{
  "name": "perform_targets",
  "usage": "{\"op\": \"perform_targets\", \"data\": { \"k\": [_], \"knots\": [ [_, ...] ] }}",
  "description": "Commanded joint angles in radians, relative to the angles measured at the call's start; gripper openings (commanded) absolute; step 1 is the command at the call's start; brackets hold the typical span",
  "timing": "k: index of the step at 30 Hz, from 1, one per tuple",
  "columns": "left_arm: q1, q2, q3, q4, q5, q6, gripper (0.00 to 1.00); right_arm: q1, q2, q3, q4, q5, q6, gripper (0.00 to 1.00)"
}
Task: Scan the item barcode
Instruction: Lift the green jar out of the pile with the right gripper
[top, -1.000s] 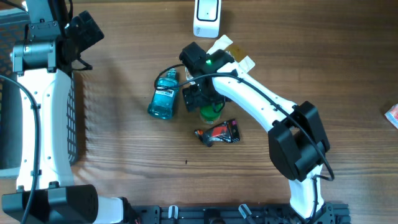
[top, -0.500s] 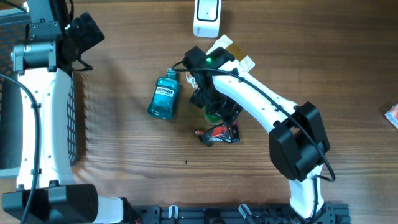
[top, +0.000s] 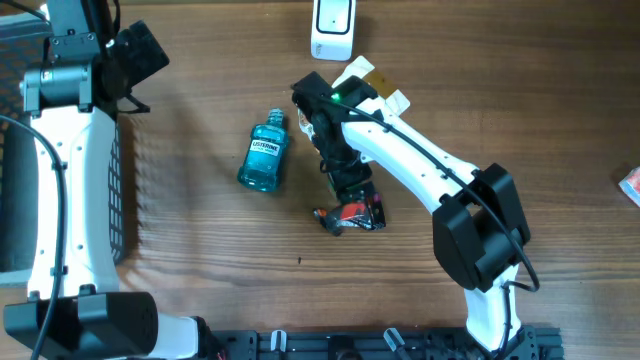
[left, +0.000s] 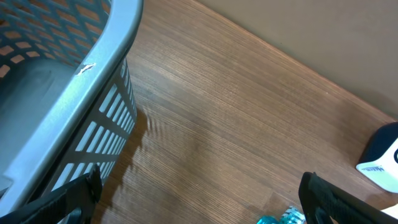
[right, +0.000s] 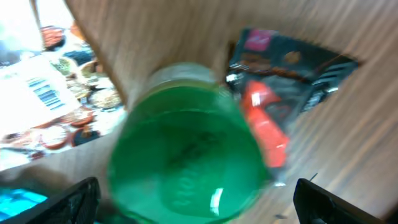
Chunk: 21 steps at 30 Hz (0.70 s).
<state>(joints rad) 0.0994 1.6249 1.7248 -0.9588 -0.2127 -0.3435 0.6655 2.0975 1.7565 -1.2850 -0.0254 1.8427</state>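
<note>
My right gripper (right: 199, 199) hangs wide open over the green-capped container (right: 186, 162), placed to grasp it for scanning. My left gripper (left: 202, 198) sits open beside the basket (left: 93, 81), out of the way.

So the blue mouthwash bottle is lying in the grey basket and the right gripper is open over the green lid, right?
Not quite: the overhead view shows the blue mouthwash bottle lying on the wooden table, outside the grey basket. The right gripper is open over the green lid, as you said.
</note>
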Motion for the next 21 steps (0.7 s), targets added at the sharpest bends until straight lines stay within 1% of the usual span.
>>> {"op": "perform_targets", "data": {
  "k": [1, 4, 12, 13, 18, 21],
  "knots": [
    [0.004, 0.012, -0.006, -0.003, -0.006, -0.005, 1.00, -0.004, -0.020, -0.040, 0.077, 0.002, 0.121, 1.00],
    [0.004, 0.012, -0.006, -0.003, -0.006, -0.005, 1.00, -0.004, -0.020, -0.069, 0.107, 0.002, 0.122, 1.00],
    [0.004, 0.012, -0.006, -0.003, -0.006, -0.005, 1.00, -0.004, -0.019, -0.123, 0.122, 0.002, 0.123, 1.00],
    [0.004, 0.012, -0.006, -0.003, -0.006, -0.005, 1.00, -0.004, -0.019, -0.127, 0.122, 0.002, 0.121, 0.96],
    [0.004, 0.012, -0.006, -0.008, -0.006, -0.005, 1.00, -0.004, -0.018, -0.129, 0.115, 0.018, 0.093, 0.86],
    [0.004, 0.012, -0.006, -0.007, -0.006, -0.005, 1.00, -0.004, -0.018, -0.129, 0.115, 0.042, 0.051, 0.72]
  ]
}}
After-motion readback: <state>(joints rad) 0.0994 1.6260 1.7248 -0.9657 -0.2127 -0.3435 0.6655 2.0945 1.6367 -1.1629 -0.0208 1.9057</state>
